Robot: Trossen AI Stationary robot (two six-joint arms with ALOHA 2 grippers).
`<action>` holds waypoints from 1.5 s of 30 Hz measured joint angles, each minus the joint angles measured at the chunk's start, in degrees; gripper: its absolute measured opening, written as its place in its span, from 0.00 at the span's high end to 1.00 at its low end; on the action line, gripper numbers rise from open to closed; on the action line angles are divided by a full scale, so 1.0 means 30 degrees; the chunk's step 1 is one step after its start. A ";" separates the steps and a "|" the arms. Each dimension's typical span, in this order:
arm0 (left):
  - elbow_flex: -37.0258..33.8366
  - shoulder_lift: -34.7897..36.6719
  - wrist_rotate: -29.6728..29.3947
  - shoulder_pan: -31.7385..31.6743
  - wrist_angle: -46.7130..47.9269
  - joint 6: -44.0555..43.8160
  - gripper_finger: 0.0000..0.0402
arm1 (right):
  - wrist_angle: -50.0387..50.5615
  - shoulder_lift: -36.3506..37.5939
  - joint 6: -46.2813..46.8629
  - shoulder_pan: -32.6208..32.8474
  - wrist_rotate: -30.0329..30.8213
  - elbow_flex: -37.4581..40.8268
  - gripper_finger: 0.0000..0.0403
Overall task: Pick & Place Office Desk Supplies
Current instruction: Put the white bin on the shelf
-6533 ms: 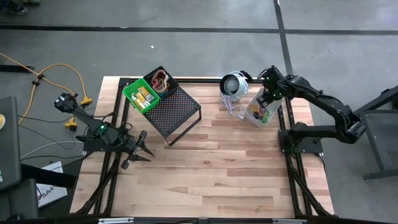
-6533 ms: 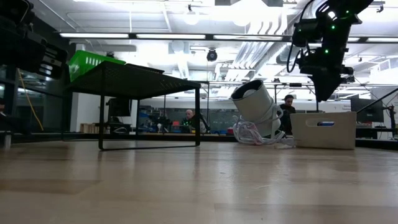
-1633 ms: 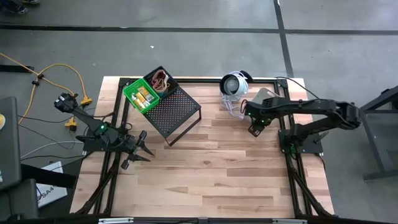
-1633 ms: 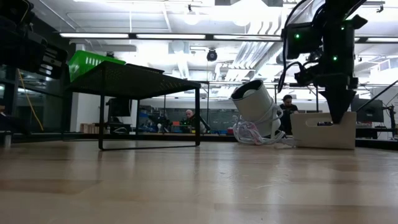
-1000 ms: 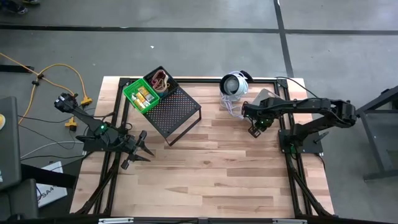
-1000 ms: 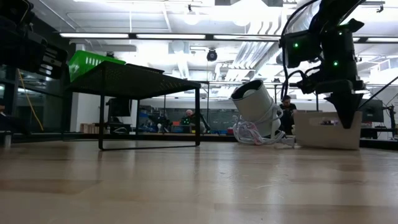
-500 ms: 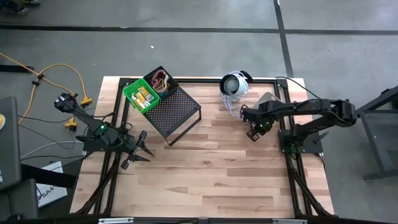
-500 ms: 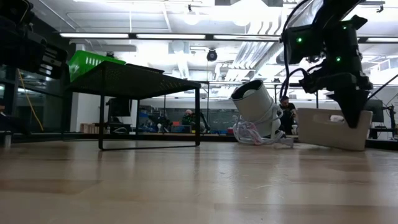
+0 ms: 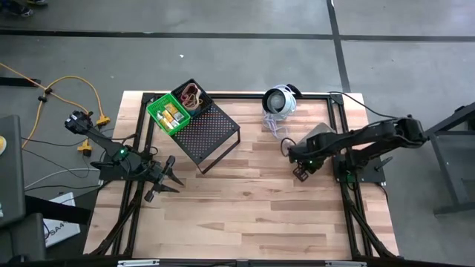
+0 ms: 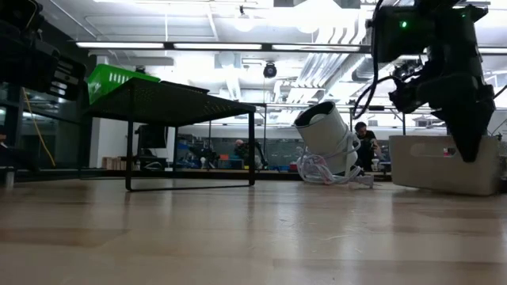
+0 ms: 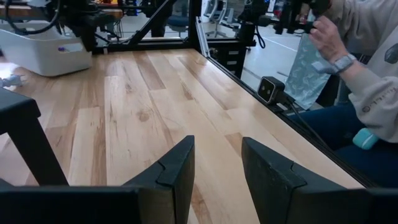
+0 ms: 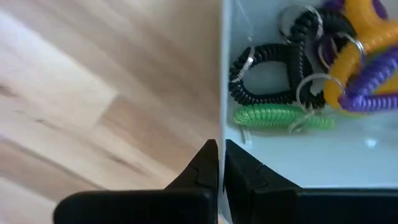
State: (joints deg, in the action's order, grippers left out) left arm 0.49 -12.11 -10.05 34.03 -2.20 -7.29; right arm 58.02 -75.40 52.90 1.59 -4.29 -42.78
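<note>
R gripper (image 12: 219, 163): jaws pressed together on the thin wall of the grey bin (image 12: 298, 155), pinching its rim. In the high view the R gripper (image 9: 300, 167) sits at the right-centre of the worktop (image 9: 252, 200), arm stretched over the bin, which is mostly hidden under it. In the low view the bin (image 10: 444, 162) looks slightly tilted, near edge up; hard to be sure from this angle.

Bin contents (R wrist view): black coil loop (image 12: 264, 71), green coil loop (image 12: 283, 117), purple loop (image 12: 367, 74), orange loop (image 12: 364, 34), all tangled w/ metal rings, bunched in one part of the bin.

L gripper (image 9: 165, 178): over the left side of the worktop, jaws spread, nothing between them. L wrist view shows bare wood ahead and a person seated beyond the worktop edge.

Mesh rack (image 9: 204, 133) at back left. On its top: green bin (image 9: 168, 113) w/ yellow pieces (image 9: 172, 115), and touching it a black bin (image 9: 191, 95) w/ loops inside.

White round device (image 9: 280, 100) w/ cord at back centre, near the grey bin but apart.
</note>
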 joint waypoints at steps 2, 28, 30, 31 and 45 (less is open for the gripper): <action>0.0000 0.0004 -0.0054 0.0003 0.0000 0.0000 0.68 | -0.0740 0.0015 0.0386 0.0494 -0.0154 -0.0007 0.99; 0.0000 0.0002 -0.0035 -0.0004 0.0000 0.0000 0.68 | -0.7052 -0.0029 -0.1205 0.7106 -0.1241 0.0044 0.99; 0.0000 -0.0003 -0.0034 -0.0002 0.0000 0.0000 0.68 | -0.7024 -0.0029 -0.1993 0.7698 -0.1248 0.0044 0.99; 0.0000 -0.0002 -0.0033 0.0000 0.0000 0.0000 0.68 | -0.7030 -0.0029 -0.2497 0.7994 -0.1243 0.0044 0.99; 0.0000 -0.0003 0.0062 -0.0004 0.0000 0.0000 0.68 | -0.6294 -0.0022 -1.1022 0.9723 -0.2739 0.0029 0.99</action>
State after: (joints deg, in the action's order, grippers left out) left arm 0.49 -12.12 -9.87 34.02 -2.20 -7.29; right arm 39.14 -75.46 19.83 30.76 -12.51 -42.70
